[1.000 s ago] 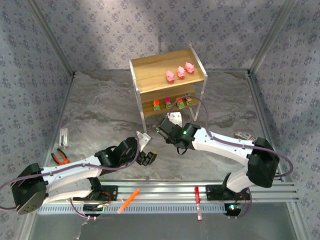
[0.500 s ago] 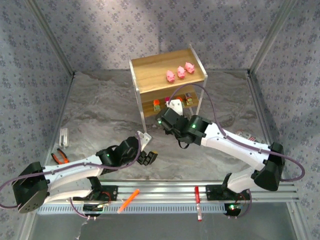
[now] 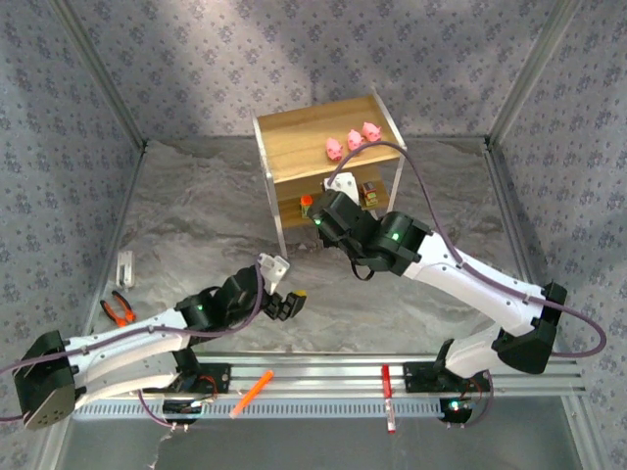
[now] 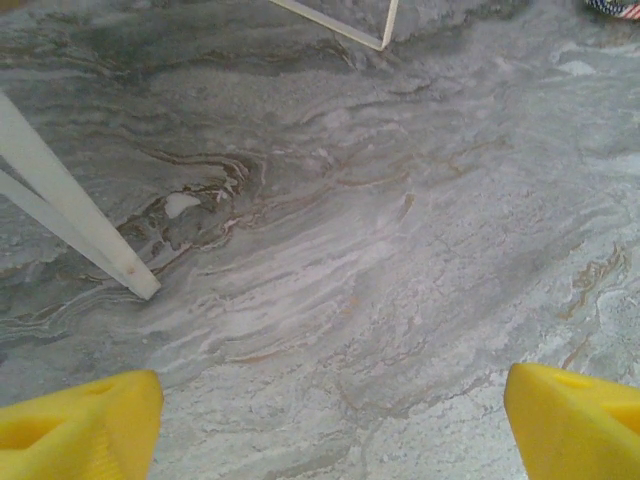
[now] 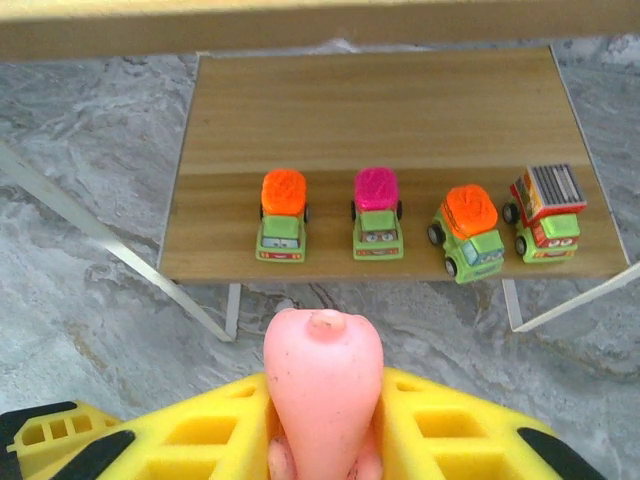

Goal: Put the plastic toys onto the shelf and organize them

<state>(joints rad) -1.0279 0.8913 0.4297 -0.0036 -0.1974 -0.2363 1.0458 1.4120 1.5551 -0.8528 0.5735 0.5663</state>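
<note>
Grey marbled bench [image 3: 196,215] underneath. Two-tier shelf [image 3: 266,181] standing toward 12 o'clock. Right pincer [image 5: 322,435] facing the lower board [image 5: 380,110], clamped on a pink pig [image 5: 322,375]. Left pincer [image 4: 320,430] spread wide above bare bench toward 6 o'clock. Three pigs [image 3: 353,140] on the top board [image 3: 294,137], four blocky trucks [image 5: 378,215] lined along the lower.

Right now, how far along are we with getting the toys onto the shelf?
Nearly finished. Done: three pink pigs sit on the top board, and four toy trucks stand in a row on the lower board. In hand: the right gripper is shut on the fourth pig, in front of the lower board. Left: set that pig beside the others. The left gripper is open and empty over the table.
</note>
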